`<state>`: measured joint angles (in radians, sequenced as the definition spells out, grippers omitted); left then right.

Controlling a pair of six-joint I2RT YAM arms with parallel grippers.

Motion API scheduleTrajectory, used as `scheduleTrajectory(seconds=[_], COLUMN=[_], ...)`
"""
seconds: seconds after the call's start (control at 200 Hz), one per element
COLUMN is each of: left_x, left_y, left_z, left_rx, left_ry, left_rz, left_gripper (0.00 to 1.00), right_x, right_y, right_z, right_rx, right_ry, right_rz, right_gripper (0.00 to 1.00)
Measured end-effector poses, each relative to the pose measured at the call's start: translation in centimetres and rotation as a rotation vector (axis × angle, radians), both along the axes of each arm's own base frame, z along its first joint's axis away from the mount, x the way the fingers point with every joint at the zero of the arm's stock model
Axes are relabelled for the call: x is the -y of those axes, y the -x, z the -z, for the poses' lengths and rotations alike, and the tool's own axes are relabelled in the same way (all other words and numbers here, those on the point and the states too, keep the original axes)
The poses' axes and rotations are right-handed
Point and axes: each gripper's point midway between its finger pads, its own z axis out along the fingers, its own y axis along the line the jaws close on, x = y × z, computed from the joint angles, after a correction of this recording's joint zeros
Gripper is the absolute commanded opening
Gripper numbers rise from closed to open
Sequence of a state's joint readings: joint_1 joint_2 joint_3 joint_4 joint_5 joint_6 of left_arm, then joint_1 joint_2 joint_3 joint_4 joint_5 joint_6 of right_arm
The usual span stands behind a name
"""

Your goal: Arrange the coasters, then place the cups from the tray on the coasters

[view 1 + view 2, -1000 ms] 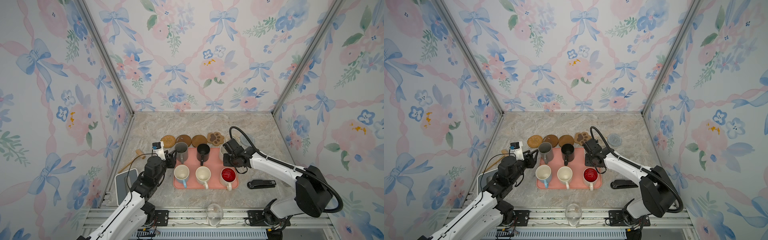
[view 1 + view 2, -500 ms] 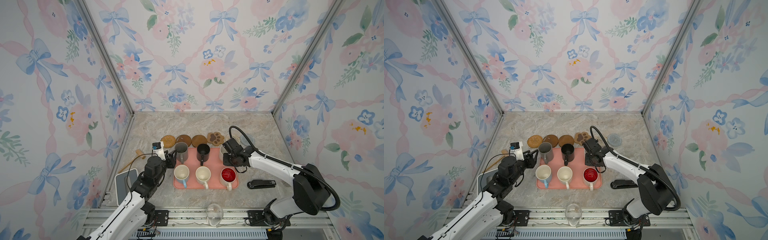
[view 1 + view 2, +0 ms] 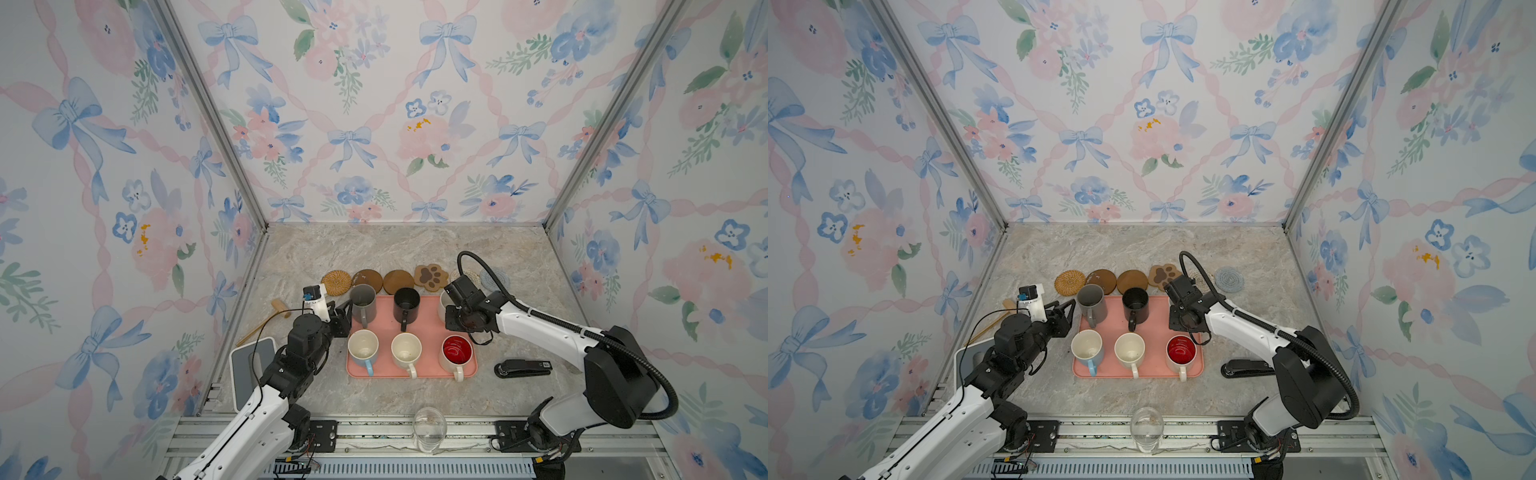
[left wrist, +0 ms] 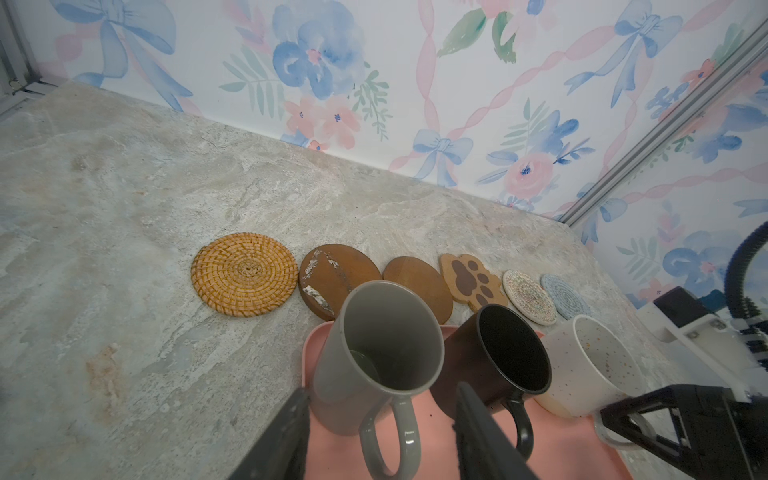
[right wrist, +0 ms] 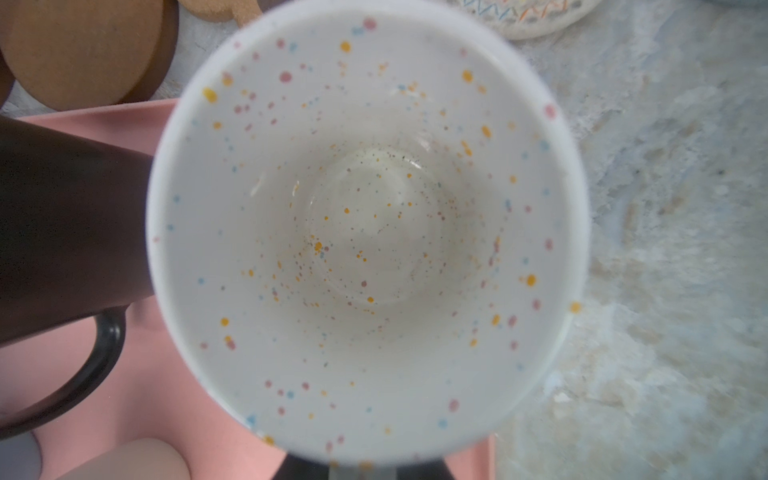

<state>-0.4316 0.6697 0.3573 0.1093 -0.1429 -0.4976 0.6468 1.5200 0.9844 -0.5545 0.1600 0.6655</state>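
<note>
The pink tray [image 3: 415, 375] holds two rows of cups. My left gripper [image 3: 348, 306] is open, its fingers just left of the grey cup without touching it. The black cup [image 3: 406, 303] stands beside the grey one. My right gripper [image 3: 451, 320] hangs over the speckled white cup [image 5: 365, 228] at the tray's back right; its dark fingers [image 5: 419, 469] are closing on both sides of the handle. The front row is a pale blue cup [image 3: 363, 348], a cream cup [image 3: 406, 350] and a red-lined cup [image 3: 456, 353]. Behind the tray lie the coasters: rattan [image 3: 336, 281], two brown rounds [image 3: 368, 279], paw print [image 3: 431, 277], white woven [image 4: 530, 297], grey-blue [image 3: 1229, 279].
A black stapler [image 3: 523, 368] lies right of the tray. A clear glass [image 3: 430, 424] stands at the front edge. A grey-and-white flat device [image 3: 249, 370] and a wooden stick [image 3: 266, 322] lie at the left wall. Flowered walls close in three sides.
My right gripper's jaws have closed in on the speckled cup's handle; that arm barely shifted. The left arm and all cups stayed put.
</note>
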Motion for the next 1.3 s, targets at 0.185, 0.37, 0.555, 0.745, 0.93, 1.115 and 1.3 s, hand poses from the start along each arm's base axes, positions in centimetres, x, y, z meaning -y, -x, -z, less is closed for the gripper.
scheduleTrajectory(seconds=[0.185, 0.37, 0.555, 0.745, 0.93, 1.115, 1.3], left_x=[0.0, -0.1, -0.1, -0.1, -0.1, -0.1, -0.1], left_y=[0.0, 0.0, 0.0, 0.0, 0.0, 0.0, 0.0], left_z=[0.0, 0.0, 0.0, 0.1, 0.0, -0.1, -0.1], left_rx=[0.000, 0.000, 0.001, -0.001, 0.003, 0.005, 0.005], left_ry=[0.000, -0.001, -0.002, -0.002, -0.001, 0.000, 0.000], left_rz=[0.000, -0.004, -0.007, -0.007, -0.007, -0.007, -0.007], left_gripper=[0.52, 0.52, 0.52, 0.52, 0.52, 0.52, 0.52], right_x=[-0.1, 0.0, 0.3, 0.6, 0.9, 0.9, 0.9], right_y=[-0.1, -0.4, -0.5, -0.5, -0.5, -0.5, -0.5], right_z=[0.0, -0.1, -0.1, -0.3, -0.6, -1.0, -1.2], right_rx=[0.000, -0.002, 0.012, 0.028, 0.044, 0.055, 0.060], right_ry=[0.001, 0.011, 0.041, 0.077, 0.096, 0.097, 0.096], right_rz=[0.001, 0.004, -0.003, -0.007, -0.020, -0.028, -0.033], right_gripper=[0.05, 0.00, 0.00, 0.00, 0.00, 0.00, 0.00])
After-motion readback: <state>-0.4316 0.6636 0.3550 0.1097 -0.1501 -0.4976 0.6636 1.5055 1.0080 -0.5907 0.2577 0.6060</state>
